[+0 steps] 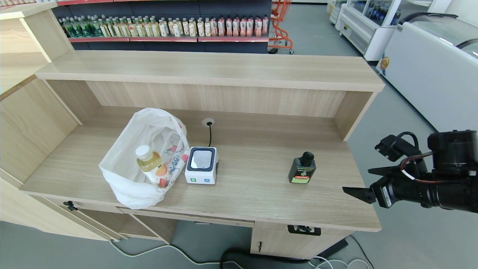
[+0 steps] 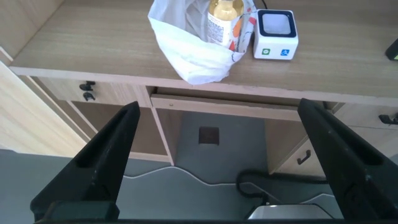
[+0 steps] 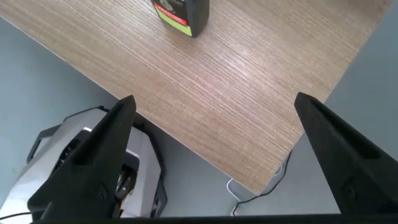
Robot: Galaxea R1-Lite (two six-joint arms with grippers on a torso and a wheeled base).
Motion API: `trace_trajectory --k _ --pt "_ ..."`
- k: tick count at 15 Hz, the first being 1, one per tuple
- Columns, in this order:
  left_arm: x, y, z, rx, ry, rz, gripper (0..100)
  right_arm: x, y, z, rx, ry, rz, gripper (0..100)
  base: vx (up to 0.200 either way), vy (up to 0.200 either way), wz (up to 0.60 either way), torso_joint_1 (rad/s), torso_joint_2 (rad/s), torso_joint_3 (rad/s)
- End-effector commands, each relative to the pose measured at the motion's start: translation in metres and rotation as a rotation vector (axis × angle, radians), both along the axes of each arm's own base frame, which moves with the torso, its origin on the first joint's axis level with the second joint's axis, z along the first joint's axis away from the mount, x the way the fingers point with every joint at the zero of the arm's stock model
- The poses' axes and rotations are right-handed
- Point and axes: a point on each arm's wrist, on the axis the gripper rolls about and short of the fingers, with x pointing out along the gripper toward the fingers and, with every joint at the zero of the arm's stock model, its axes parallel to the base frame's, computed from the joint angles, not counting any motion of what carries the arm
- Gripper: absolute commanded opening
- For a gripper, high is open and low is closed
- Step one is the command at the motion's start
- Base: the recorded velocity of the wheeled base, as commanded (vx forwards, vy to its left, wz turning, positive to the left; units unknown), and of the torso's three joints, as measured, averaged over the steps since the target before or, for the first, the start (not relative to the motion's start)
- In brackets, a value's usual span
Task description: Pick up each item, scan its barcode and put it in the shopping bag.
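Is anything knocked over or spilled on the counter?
Nothing is spilled. The dark bottle stands upright, the scanner sits flat, and the drink bottle just leans inside the shopping bag.

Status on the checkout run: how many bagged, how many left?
Done: one drink bottle sits in the shopping bag. In hand: nothing; right gripper and left gripper are both open, empty. Left: dark bottle on the counter, right of the scanner, to scan and bag.
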Motion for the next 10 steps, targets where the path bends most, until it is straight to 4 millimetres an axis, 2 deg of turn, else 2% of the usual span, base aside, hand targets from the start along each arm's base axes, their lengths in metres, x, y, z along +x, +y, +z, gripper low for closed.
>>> trace_trajectory --k 1,10 --pt "0.0 0.0 0.0 -0.001 0.0 0.0 100 0.011 0.001 -0.007 -0.011 0.017 0.021 100 0.0 0.0 0.0 0.0 0.0 0.0" --pt "0.0 0.0 0.0 0.0 0.0 0.0 100 0.046 0.026 -0.019 -0.056 0.017 0.128 100 0.0 0.0 0.0 0.0 0.0 0.0"
